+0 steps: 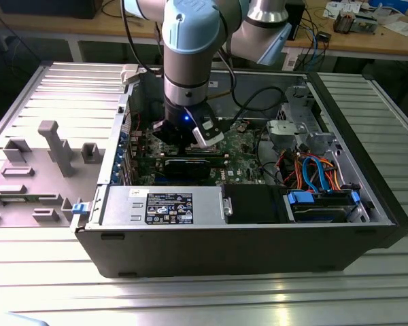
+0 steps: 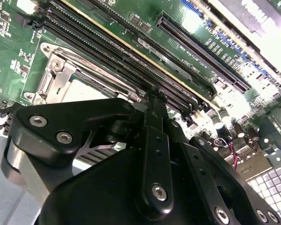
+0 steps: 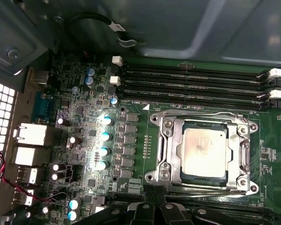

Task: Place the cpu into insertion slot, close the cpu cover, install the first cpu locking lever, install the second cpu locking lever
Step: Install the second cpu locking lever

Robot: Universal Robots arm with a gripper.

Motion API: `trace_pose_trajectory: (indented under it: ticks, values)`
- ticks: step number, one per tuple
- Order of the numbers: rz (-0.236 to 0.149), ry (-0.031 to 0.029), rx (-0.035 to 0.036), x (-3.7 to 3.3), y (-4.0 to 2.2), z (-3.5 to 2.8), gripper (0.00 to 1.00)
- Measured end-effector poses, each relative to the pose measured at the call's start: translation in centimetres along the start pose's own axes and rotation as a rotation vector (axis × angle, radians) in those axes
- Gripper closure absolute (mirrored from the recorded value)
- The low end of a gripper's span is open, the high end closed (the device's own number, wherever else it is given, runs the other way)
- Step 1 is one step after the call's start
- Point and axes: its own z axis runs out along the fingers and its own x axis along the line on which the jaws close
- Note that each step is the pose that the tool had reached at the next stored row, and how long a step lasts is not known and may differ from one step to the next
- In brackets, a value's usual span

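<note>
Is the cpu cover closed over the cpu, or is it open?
Closed. In the first wrist view the cpu cover lies flat around the cpu, whose silver top shows through its window.

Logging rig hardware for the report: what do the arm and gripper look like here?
The arm is silver-grey tube with pale blue joint caps, and black cables run alongside it. A small blue light glows at the wrist. The gripper is matte black, built of flat linkage bars pinned with silver bolts.
</note>
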Motion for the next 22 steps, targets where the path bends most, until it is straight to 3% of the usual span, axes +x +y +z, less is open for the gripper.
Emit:
trace_pose_trajectory:
  ticks: [4,12,14,17,22]
  values:
    - [0.000,-0.0006,-0.0065,0.01,-0.02,0.13,0.89]
    - [0.000,-0.0010,-0.0118,0.19,-0.02,0.23,0.89]
    - [-0.001,-0.0019,-0.0225,0.20,-0.03,0.30,0.89]
    - [-0.001,-0.0029,-0.0330,0.19,-0.04,0.39,0.89]
    - [-0.001,-0.0044,-0.0447,0.20,-0.05,0.67,0.89]
